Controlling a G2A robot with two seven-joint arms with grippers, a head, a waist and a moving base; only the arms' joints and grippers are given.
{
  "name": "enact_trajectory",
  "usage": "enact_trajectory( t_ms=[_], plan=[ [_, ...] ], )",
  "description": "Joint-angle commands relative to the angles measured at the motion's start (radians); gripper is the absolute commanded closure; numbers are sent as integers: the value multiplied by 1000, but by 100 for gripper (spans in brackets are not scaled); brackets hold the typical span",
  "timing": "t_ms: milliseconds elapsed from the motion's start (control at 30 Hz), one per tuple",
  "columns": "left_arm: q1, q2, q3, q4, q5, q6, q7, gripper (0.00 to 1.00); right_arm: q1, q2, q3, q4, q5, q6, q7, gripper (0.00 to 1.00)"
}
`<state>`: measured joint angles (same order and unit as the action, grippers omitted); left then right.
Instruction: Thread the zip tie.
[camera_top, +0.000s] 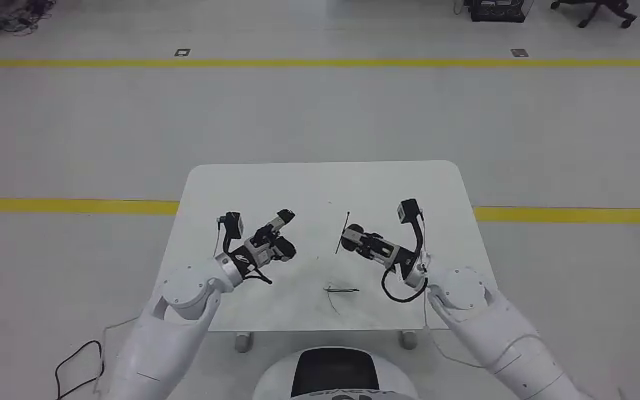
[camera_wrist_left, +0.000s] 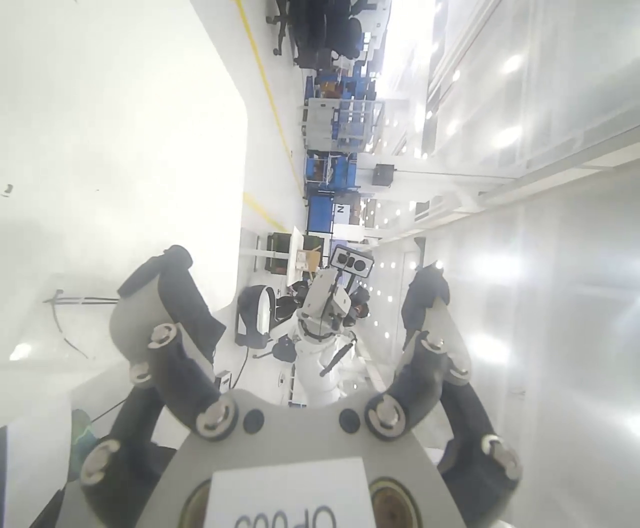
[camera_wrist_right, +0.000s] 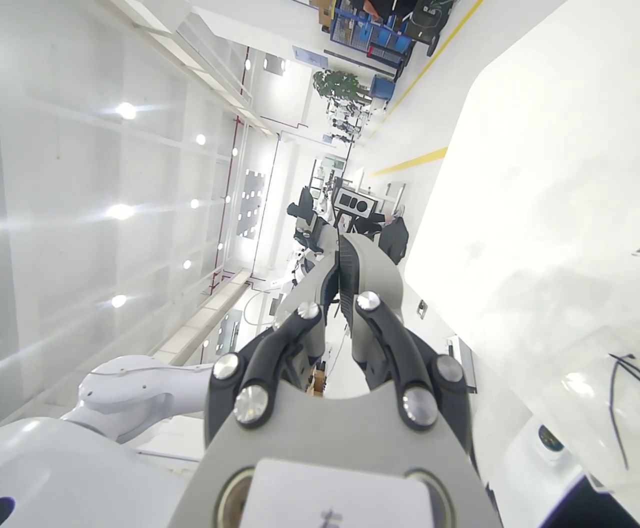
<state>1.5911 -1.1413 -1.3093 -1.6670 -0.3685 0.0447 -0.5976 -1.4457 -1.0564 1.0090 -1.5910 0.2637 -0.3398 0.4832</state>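
- 1 white table (camera_top: 400, 190) with rounded corners stands on a pale, glossy floor (camera_top: 320, 120).
- 2 yellow lines run across the floor: 1 far line (camera_top: 320, 63) well beyond the table, and 1 near line (camera_top: 90, 206) that passes behind the table and shows on both sides of it.
- 2 small square floor plates (camera_top: 182, 52) sit just past the far line. A dark office chair (camera_top: 598, 8) stands at the far right edge of the room. A black cable (camera_top: 75, 365) loops on the floor by the table's near left corner.
- Left gripper (camera_top: 288, 232): hangs over the left half of the table, fingers spread wide, nothing between them.
- Right gripper (camera_top: 345, 238): hangs over the middle of the table, fingers pressed together on a thin black zip tie (camera_top: 345, 222), which sticks out on both sides of the fingertips.
- The 2 grippers face each other and are near but apart.
- A few loose ties (camera_top: 341, 290), also black, lie flat on the table nearer the front edge, between the 2 arms and touched by neither.
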Motion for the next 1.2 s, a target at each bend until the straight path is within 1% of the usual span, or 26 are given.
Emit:
enact_trajectory(
  t_ms=[0,67,133,167,233,467,567,700,767,900,933,967,1167],
  plan=[
    [0,2,2,-1,3,-2,-8,0,-9,-1,4,-13,-39,0,-24,100],
    [0,3,5,-1,-1,-6,-17,0,-16,-3,9,-30,-75,0,-50,100],
    [-1,3,6,3,-10,-12,-19,0,-32,-5,10,-51,-137,0,-96,100],
    [-2,3,8,3,-14,-19,-20,0,-39,-8,7,-63,-146,0,-111,100],
    [-4,3,10,8,-20,-35,-22,0,-50,-12,5,-74,-145,0,-119,100],
    [-4,3,10,8,-20,-35,-22,0,-50,-12,5,-74,-145,0,-119,100],
    [-3,3,14,11,-33,-39,-10,0,-50,-12,4,-74,-145,1,-121,100],
    [-6,2,31,18,-85,-50,-50,0,-42,-24,-18,-58,-159,0,-164,100],
    [-11,-1,44,25,-109,-52,-42,0,-38,-31,-32,-51,-151,0,-187,100],
    [-24,-9,72,42,-148,-66,9,0,-24,-47,-58,-28,-153,0,-225,100],
    [-27,-11,77,45,-156,-80,18,0,-23,-49,-61,-25,-153,0,-230,100],
    [-30,-11,76,47,-145,-97,27,0,-23,-49,-61,-25,-153,0,-230,100],
    [-30,-11,76,47,-145,-97,27,0,-23,-49,-61,-25,-153,0,-230,100]
  ],
)
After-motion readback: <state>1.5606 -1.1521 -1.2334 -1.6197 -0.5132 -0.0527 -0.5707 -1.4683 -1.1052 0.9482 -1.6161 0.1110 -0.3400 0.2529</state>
